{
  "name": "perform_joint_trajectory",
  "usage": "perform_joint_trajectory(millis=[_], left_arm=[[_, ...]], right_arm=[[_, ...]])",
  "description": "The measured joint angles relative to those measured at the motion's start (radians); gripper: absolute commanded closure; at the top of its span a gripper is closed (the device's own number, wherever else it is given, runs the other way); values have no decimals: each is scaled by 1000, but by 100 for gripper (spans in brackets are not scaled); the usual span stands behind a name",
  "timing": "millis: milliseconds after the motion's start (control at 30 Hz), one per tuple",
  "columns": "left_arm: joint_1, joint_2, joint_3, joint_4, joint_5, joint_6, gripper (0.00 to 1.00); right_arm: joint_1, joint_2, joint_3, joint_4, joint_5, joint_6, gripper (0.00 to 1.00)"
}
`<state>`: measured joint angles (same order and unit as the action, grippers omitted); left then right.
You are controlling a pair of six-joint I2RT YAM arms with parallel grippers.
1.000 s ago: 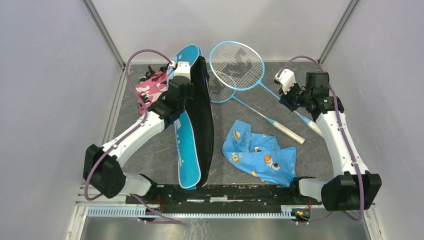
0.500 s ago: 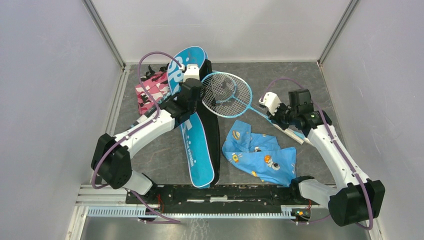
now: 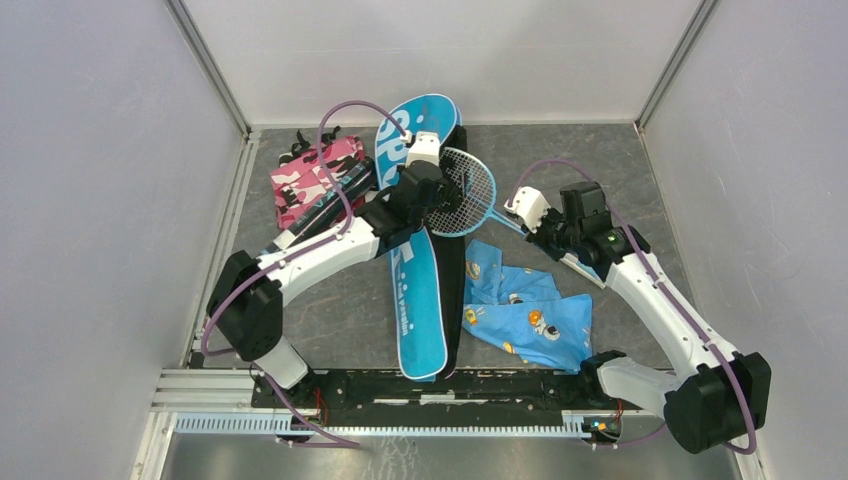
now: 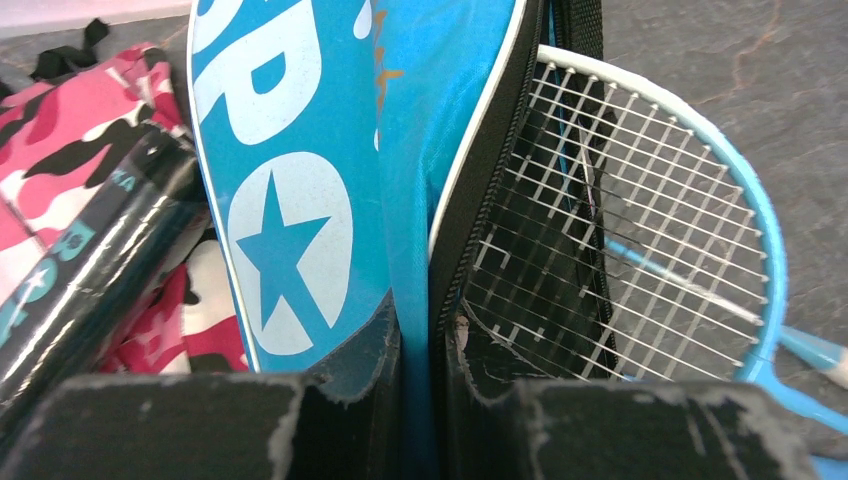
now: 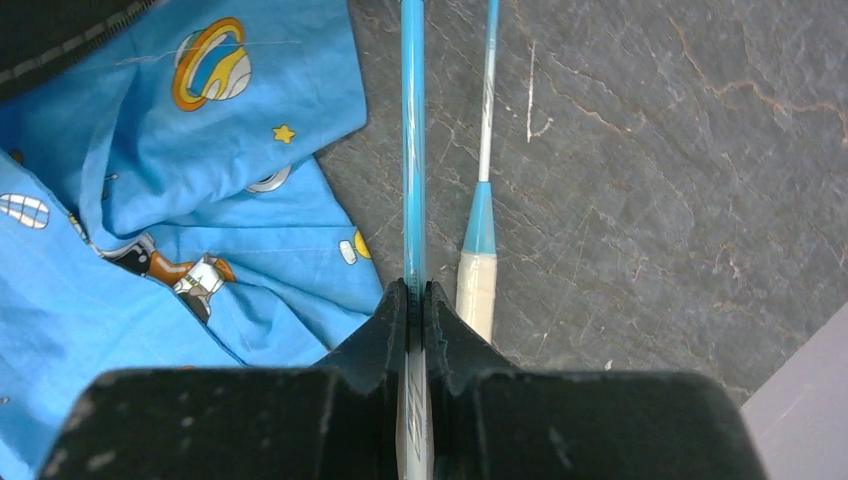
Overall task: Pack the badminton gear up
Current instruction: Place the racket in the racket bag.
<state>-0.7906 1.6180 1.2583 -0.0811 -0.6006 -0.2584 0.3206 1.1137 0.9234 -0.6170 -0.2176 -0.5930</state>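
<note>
Left fingers [image 4: 360, 370] on cover [image 4: 300, 150]; racquet [image 4: 650, 220] half-hidden

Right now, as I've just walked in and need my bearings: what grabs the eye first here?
The long blue SPORT cover lies mid-table, its edge pinched by the left gripper. A light-blue racquet lies head-first at its open right side, shaft clamped in the right gripper.

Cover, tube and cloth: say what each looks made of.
Cover: synthetic fabric, probably nylon, with a faint sheen; printed star, white piping, black edging. Tube: glossy plastic or laminated card, unclear which; light streaks run along it. Cloth: thin matte woven fabric, likely cotton; soft creases, stitched hem.
</note>
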Motion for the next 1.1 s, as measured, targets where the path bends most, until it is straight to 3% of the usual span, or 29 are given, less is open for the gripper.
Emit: perform_joint_trajectory(millis=[367, 900, 1100], left_arm=[[-24, 138, 113, -33, 38, -69, 98], [-24, 227, 120, -51, 192, -139, 98], [-20, 227, 105, -29, 248, -143, 98]], right_arm=[[5, 115, -5, 126, 24, 175, 100], [71, 348, 44, 401, -83, 566, 100], [71, 368, -6, 558, -118, 708, 94]])
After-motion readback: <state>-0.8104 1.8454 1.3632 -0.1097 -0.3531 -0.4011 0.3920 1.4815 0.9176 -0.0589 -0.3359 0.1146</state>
